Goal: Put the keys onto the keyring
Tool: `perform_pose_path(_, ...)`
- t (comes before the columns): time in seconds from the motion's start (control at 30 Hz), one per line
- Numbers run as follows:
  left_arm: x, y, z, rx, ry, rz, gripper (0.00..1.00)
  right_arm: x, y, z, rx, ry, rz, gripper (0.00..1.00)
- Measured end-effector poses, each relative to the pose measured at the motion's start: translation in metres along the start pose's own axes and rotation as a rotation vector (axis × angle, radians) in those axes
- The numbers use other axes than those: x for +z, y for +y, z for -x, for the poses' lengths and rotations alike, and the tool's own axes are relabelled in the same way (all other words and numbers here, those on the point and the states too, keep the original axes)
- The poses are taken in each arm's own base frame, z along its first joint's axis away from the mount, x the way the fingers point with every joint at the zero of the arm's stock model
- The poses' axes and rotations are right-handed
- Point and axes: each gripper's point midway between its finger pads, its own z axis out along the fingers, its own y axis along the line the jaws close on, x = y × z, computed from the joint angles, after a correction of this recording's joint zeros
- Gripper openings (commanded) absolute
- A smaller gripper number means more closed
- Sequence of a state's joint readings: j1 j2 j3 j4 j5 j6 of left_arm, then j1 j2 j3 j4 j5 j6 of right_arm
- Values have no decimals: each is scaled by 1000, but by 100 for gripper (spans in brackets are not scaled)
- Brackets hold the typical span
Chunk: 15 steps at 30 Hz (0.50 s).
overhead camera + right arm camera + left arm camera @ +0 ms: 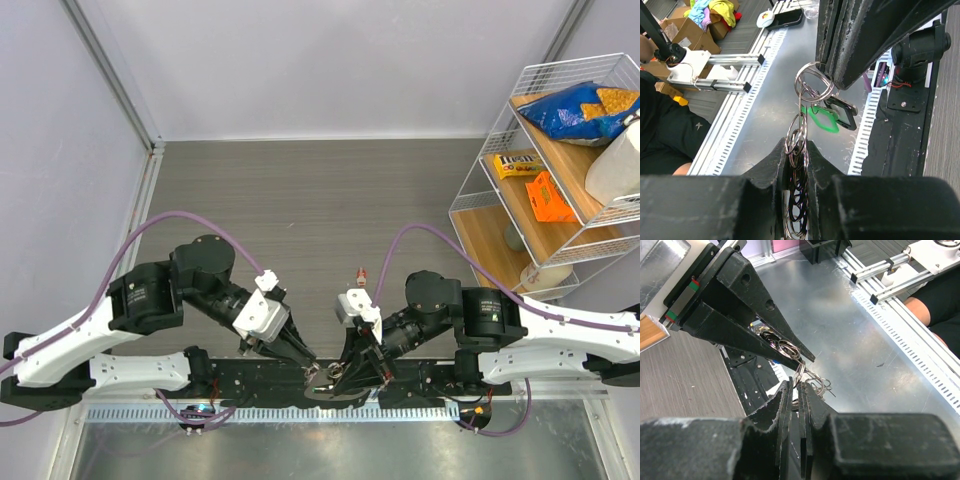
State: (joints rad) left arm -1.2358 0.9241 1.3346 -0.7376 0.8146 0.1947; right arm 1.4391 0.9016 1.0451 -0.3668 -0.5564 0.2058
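Observation:
A chain of linked metal rings, the keyring, is stretched between my two grippers above the black rail at the table's near edge. My left gripper is shut on one ring and reaches in from the top of the right wrist view. A green-headed key and a dark tag hang just below it. My right gripper is shut on a bunch of rings. In the top view the left gripper and right gripper almost touch at the tips. A small red item, perhaps a key, lies on the wood.
A wire shelf with snack packs stands at the right. A black rail and a slotted white strip run along the near edge. A person's arm is close beyond the metal sheet.

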Motion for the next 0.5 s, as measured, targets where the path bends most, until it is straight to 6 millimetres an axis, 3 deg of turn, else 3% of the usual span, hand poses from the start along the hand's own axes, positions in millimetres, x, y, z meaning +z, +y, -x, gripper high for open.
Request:
perform_pose_path(0.23,0,-4,1,1,-5,-17,13,1,0,0,3,1,1,6)
perform_pose_path(0.5,0,-6,1,-1,-7,-25,0,4,1,-1,6,9,10,6)
